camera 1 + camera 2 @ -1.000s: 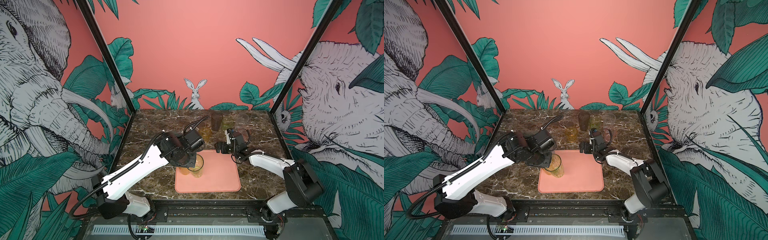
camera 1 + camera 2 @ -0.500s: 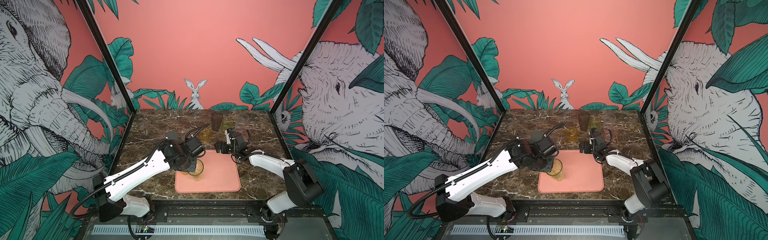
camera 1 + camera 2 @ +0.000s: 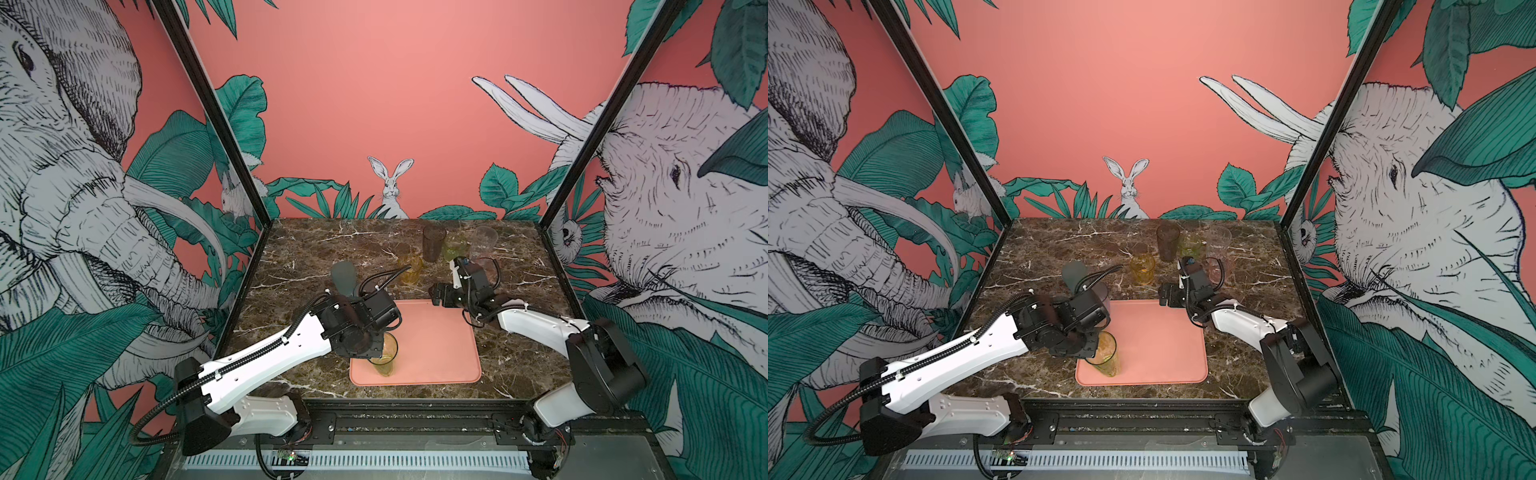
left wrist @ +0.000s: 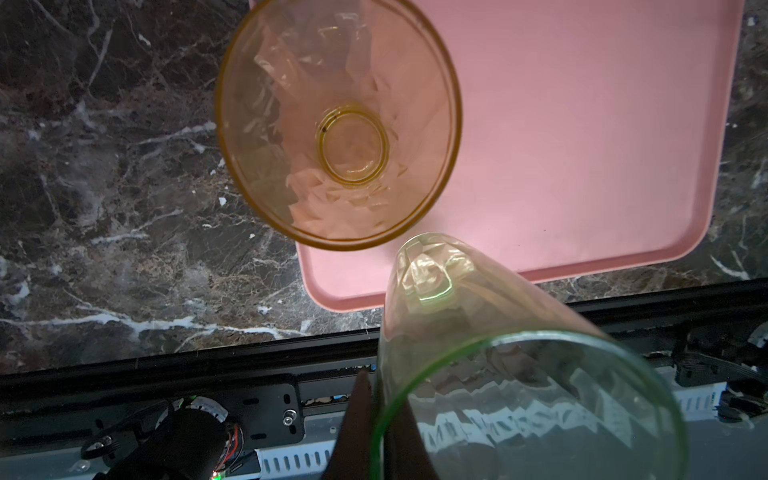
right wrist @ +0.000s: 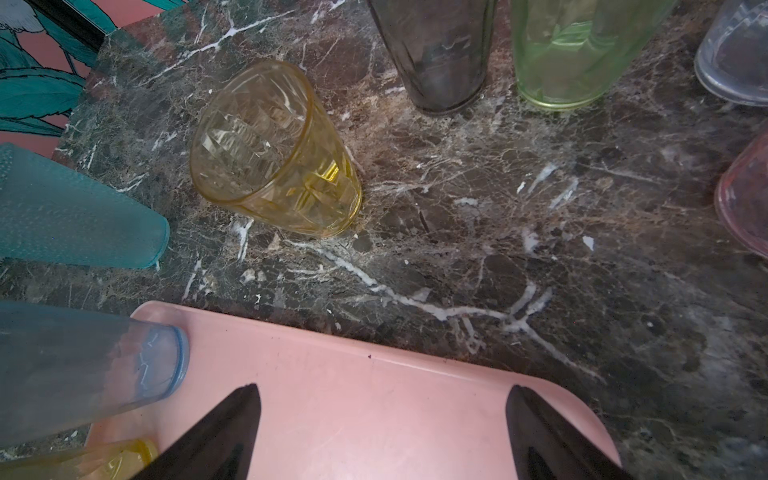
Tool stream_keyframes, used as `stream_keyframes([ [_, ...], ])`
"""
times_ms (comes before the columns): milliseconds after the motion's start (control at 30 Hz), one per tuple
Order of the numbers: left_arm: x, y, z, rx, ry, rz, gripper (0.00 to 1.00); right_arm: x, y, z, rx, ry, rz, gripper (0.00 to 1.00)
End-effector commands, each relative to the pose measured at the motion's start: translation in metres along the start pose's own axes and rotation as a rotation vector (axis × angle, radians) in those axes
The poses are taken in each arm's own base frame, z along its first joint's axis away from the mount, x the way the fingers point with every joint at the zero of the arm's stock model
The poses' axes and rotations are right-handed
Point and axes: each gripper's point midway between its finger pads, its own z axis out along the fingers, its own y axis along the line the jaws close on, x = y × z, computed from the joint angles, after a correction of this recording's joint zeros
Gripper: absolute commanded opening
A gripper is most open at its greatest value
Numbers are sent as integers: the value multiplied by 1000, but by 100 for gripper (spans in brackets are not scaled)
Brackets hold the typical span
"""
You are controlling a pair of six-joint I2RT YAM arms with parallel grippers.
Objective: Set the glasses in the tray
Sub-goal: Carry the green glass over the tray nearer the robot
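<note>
Your left jaws pinch the green glass (image 4: 478, 324) by the rim, tilted over the tray (image 4: 582, 124) at its 7 o'clock corner. The amber glass (image 4: 338, 120) sits at its 9. Right jaws: wide open.

No text, label, brand, number or sign can be read in any view. The tray (image 3: 440, 340) and the glasses (image 5: 274, 158) have unprinted surfaces. The walls (image 3: 374, 104) carry only drawings of animals and leaves. Any marking on the arms (image 3: 266, 357) is too small to make out.
</note>
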Motion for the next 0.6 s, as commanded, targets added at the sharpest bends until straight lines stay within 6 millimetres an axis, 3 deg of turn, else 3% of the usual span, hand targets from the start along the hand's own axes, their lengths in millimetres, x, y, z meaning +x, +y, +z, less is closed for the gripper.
stream_keyframes([
  [0, 6, 9, 0, 5, -13, -98, 0, -1, 5, 2, -23, -13, 5, 94],
  [200, 13, 16, 10, 1, -12, -141, 0, -1, 5, 3, -26, -12, 6, 94],
  [567, 11, 23, 11, -59, -14, -136, 0, -1, 5, 3, -23, -11, 8, 94],
])
